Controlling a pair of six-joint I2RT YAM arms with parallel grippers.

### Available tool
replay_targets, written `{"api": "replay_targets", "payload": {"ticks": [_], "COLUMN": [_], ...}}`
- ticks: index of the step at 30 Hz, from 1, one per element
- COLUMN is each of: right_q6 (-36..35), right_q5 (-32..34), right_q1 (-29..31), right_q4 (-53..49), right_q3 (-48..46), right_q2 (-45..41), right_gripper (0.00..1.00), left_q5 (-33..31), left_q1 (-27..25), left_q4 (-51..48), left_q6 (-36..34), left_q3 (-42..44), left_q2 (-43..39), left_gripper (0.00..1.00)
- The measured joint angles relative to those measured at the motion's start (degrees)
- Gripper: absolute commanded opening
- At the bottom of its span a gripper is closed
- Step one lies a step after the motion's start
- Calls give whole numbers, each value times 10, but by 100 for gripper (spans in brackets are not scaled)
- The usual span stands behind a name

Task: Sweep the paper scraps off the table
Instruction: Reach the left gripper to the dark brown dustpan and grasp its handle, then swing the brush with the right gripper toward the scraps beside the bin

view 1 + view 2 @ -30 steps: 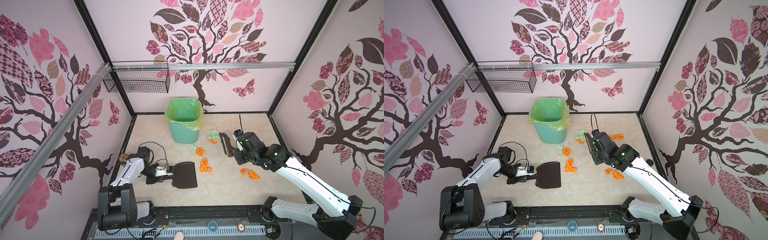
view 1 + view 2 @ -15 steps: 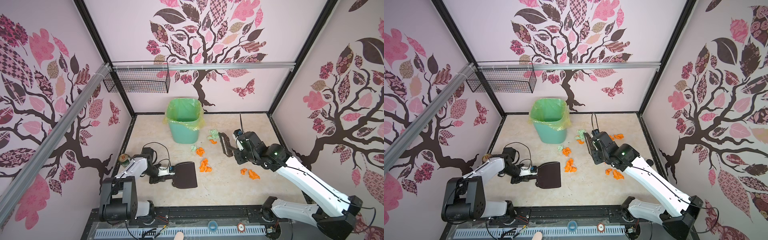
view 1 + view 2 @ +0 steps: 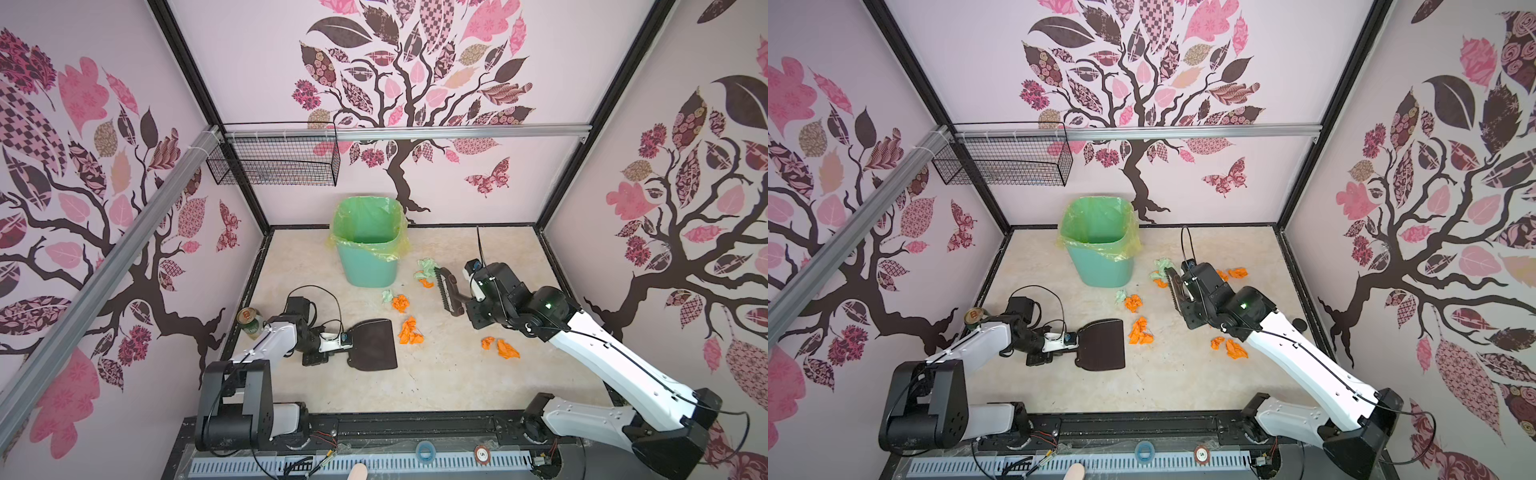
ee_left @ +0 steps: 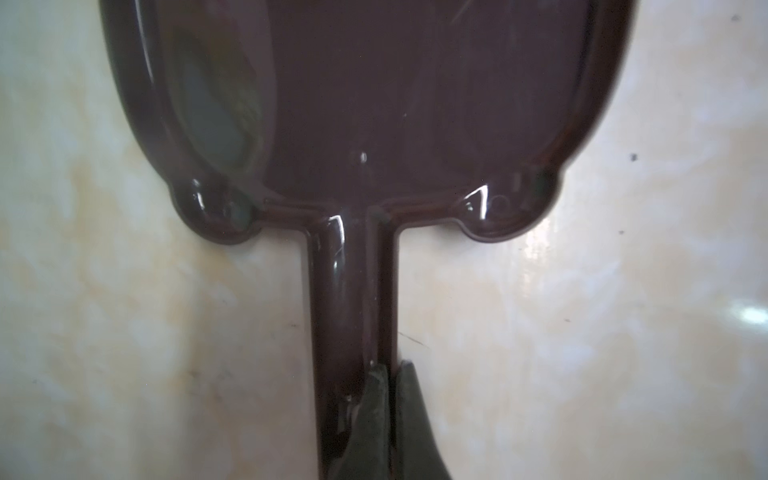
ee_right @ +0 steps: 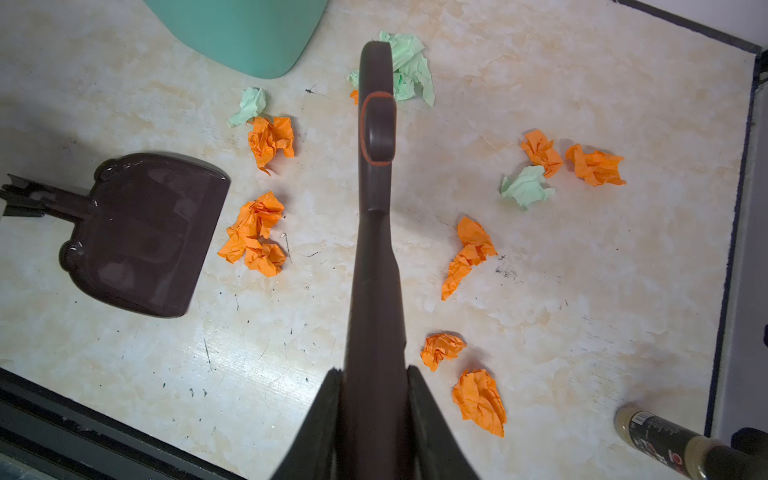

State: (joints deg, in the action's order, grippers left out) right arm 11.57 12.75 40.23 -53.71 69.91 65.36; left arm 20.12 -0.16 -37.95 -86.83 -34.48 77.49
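Observation:
Orange and mint-green paper scraps point(image 3: 410, 331) point(image 5: 255, 235) lie scattered over the middle of the beige table point(image 3: 436, 382), between the two arms. A dark brown dustpan point(image 3: 372, 345) point(image 3: 1102, 344) point(image 4: 415, 104) lies flat on the left, its mouth toward the scraps. My left gripper point(image 3: 343, 338) point(image 4: 390, 368) is shut on its handle. My right gripper point(image 3: 465, 298) point(image 5: 374, 374) is shut on the handle of a dark brush point(image 3: 446, 291) point(image 5: 376, 166), held above the table beside green scraps point(image 3: 426, 266). More orange scraps point(image 3: 1237, 273) lie behind the right arm.
A teal bin point(image 3: 368, 253) with a yellow-green liner stands at the back middle. A drink can point(image 3: 250, 322) stands at the table's left edge behind the left arm. A dark bottle point(image 5: 665, 440) stands near the right edge. A wire basket point(image 3: 274, 164) hangs on the back wall.
My left gripper has closed on the dustpan handle. The dustpan has shifted slightly back and to the right. The scraps have stayed in place, and the right arm with the brush nearly so.

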Motion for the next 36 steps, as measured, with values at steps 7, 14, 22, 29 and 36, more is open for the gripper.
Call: {"api": "replay_targets", "payload": {"ticks": [7, 14, 22, 29, 36], "right_q6": [0, -5, -72, -151, -280], "right_q5": [-2, 6, 80, 177, 235], "right_q1": [-2, -33, -107, -107, -109], "right_q4": [-7, -40, -125, -152, -128], "right_q3": [12, 63, 275, 514, 530], "right_q2": [8, 49, 236, 471, 575], "right_gripper": [0, 0, 0, 0, 0], "left_q5": [-1, -13, -20, -45, -60], "left_q1": [-10, -11, -11, -11, -10], "left_q4": [38, -7, -119, -123, -109], "left_q6": [4, 18, 51, 78, 103], "left_q3": [2, -2, -39, -47, -47], "left_q2": [2, -24, -65, -57, -61], "left_gripper": [0, 0, 0, 0, 0]}}
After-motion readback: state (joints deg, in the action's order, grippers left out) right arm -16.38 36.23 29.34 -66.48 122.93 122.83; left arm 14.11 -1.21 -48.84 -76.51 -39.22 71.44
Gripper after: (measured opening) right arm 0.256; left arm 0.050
